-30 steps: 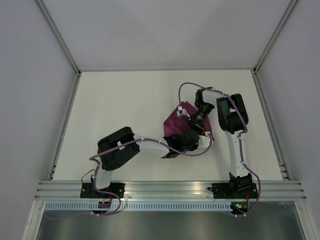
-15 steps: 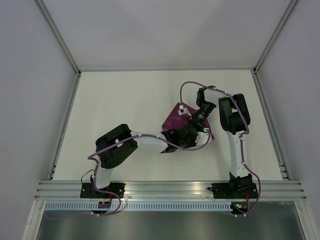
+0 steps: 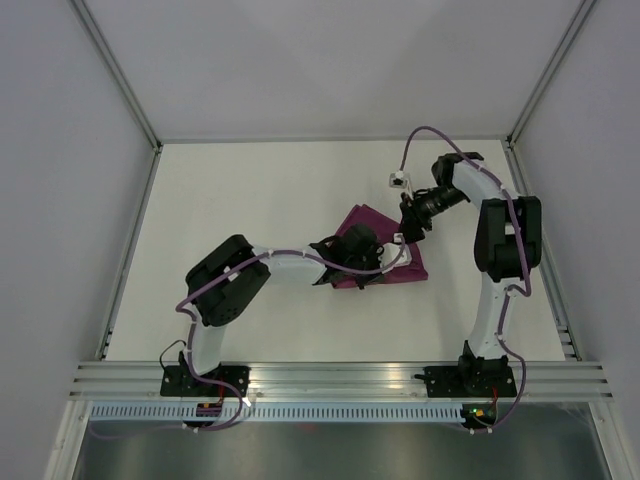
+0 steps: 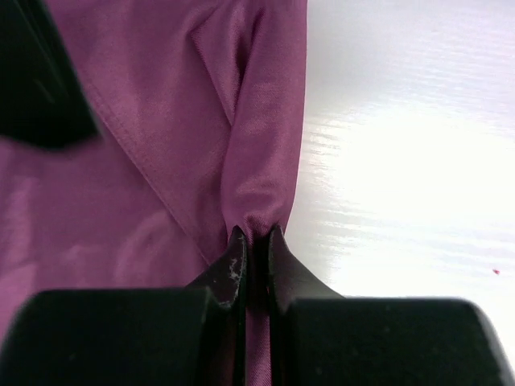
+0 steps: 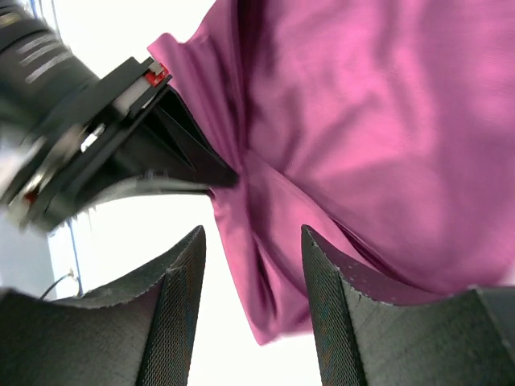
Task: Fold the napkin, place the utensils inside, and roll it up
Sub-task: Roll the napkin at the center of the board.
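**Fig.** White table point(image 3: 250, 200), pale grey walls point(image 3: 300, 60) on 3 sides, metal rail point(image 3: 340, 378) at near edge. L arm reaches fwd and to its right, low over the table. The left gripper point(image 4: 253, 241) is clamped tight on a raised fold of the napkin point(image 4: 145, 161), w/ cloth bunching ahead of its tips and spreading to its left. R arm stands tall, wrist angled down toward the L tips. The right gripper point(image 5: 251, 233) has its fingers point(image 5: 181, 273) spread apart, grasping nothing. The napkin edge shows btwn and just beyond them; contact cannot be told. The napkin lies folded on the table beneath both grippers.
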You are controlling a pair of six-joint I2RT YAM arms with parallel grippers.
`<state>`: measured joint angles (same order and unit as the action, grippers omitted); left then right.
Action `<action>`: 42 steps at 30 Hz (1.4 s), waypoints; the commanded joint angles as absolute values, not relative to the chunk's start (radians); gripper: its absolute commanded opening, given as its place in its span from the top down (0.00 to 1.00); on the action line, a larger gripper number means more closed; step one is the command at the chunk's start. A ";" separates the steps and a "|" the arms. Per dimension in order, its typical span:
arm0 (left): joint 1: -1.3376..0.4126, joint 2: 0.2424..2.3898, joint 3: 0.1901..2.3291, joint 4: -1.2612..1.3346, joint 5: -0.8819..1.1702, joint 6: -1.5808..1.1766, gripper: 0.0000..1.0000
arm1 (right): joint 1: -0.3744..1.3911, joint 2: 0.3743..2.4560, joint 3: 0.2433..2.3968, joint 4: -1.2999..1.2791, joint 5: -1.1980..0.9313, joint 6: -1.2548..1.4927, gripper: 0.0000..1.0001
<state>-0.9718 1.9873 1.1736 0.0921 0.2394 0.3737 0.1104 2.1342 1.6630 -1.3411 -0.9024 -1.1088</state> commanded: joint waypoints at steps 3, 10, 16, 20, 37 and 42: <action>-0.871 2.077 1.189 -0.127 0.538 0.256 0.98 | -0.039 1.978 1.577 -1.214 -1.072 -1.111 0.43; -0.761 2.158 1.255 -0.192 0.817 0.192 0.98 | -0.025 1.683 1.220 -0.809 -0.928 -1.074 0.40; -0.686 2.243 1.304 -0.225 1.012 0.127 0.98 | 0.201 1.428 0.858 -0.427 -0.665 -0.986 0.36; -0.661 2.284 1.338 -0.244 1.064 0.095 0.98 | 0.346 1.384 0.759 -0.351 -0.589 -0.966 0.34; -0.650 2.344 1.402 -0.298 1.094 0.055 0.98 | 0.676 1.434 0.624 -0.158 -0.315 -0.907 0.35; -0.649 2.349 1.411 -0.307 1.103 0.060 0.98 | 0.703 1.479 0.617 -0.140 -0.264 -0.916 0.44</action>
